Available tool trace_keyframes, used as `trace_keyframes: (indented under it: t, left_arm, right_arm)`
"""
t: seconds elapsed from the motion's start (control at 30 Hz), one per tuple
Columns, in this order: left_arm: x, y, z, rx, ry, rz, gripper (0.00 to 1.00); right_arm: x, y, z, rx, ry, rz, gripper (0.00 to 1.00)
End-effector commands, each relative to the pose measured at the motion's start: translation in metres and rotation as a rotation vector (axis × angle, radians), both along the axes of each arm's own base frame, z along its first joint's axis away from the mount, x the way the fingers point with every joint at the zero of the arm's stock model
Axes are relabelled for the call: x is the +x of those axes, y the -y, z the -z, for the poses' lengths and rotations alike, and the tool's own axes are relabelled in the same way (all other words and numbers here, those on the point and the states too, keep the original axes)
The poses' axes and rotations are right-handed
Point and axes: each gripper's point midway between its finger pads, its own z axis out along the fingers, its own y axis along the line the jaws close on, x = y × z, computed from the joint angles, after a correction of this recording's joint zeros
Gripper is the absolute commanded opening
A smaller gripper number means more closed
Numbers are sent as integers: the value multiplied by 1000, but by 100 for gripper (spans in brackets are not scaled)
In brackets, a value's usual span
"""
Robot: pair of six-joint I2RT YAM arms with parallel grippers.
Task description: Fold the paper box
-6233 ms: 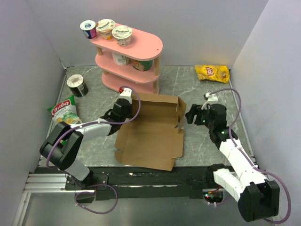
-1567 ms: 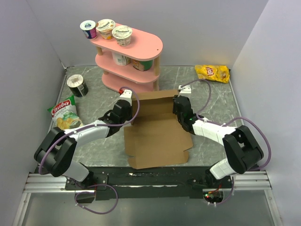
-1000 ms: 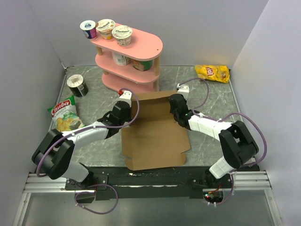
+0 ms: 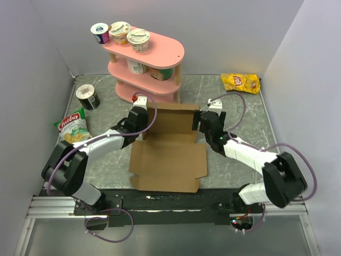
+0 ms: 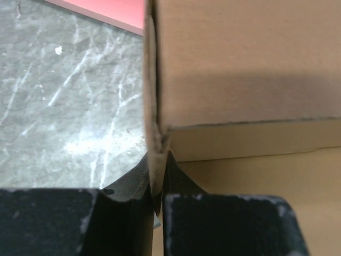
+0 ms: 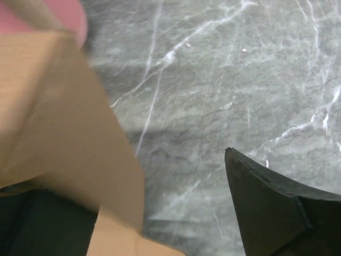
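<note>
The flat brown die-cut cardboard paper box (image 4: 168, 165) is lying further toward the left arm's side than a second ago, and the right claw (image 4: 204, 124) is now sitting off the right end of its raised rear panel rather than over it. The paper box is resting at the middle of the grey marbled tabletop (image 4: 112, 173), its base flat and its rear panel standing upright. The left claw (image 4: 140, 122) is pinching the left end of that panel; its wrist camera is showing a thin cardboard edge squeezed between the black fingers (image 5: 128, 213). The right claw is hanging spread just beside the panel's right end, one black finger (image 6: 272, 208) standing clear over the tabletop and blurred cardboard covering the other. Behind the paper box, a pink rounded three-tier shelf (image 4: 160, 53) is carrying yogurt cups (image 4: 120, 32). A yellow chip bag (image 4: 241, 82) is lying at the far right, a green-and-white snack bag (image 4: 72, 128) and a dark round tub (image 4: 88, 97) at the left.
</note>
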Motion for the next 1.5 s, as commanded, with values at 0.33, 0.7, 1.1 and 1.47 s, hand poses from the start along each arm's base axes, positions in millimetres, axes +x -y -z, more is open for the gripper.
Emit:
trace_keyframes:
  t: [0.33, 0.7, 1.1, 1.47]
  left_arm:
    - [23, 0, 2, 122, -175, 39, 9]
    - [-2, 27, -7, 157, -307, 283, 8]
    - [-49, 47, 12, 244, -470, 431, 9]
    - [-52, 51, 1, 259, -449, 435, 9]
  right_arm:
    - [-79, -70, -54, 111, 59, -629, 100]
    - [-50, -73, -137, -53, 19, -667, 96]
    - [-34, -110, -104, -50, -86, -862, 86]
    - [-54, -117, -56, -4, -147, -948, 79]
